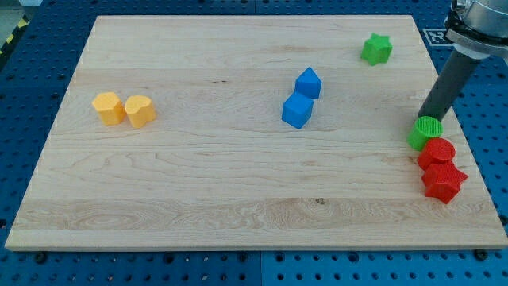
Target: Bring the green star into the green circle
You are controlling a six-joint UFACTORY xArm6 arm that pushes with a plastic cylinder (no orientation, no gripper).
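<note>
Wooden board (pixel 238 191) on blue pegboard; we see green star (pixel 377 48) top right, well apart from green circle (pixel 426 132) at right edge. Our tip (pixel 429 118) sits just behind the circle; no claw, nothing held.

I am seeing the green star (pixel 377 48) lying flat on the wooden board, near the view's top right corner, close to the top edge. It is a small bright green block with short blunt points, and it is sitting alone, touching nothing. The green circle (pixel 426 131) is resting well apart from it, lower down along the view's right edge. It is a short round green cylinder standing upright, its ribbed flat top facing up. Its lower right side is sitting right against a red round block (pixel 437 151), apparently touching it.
</note>
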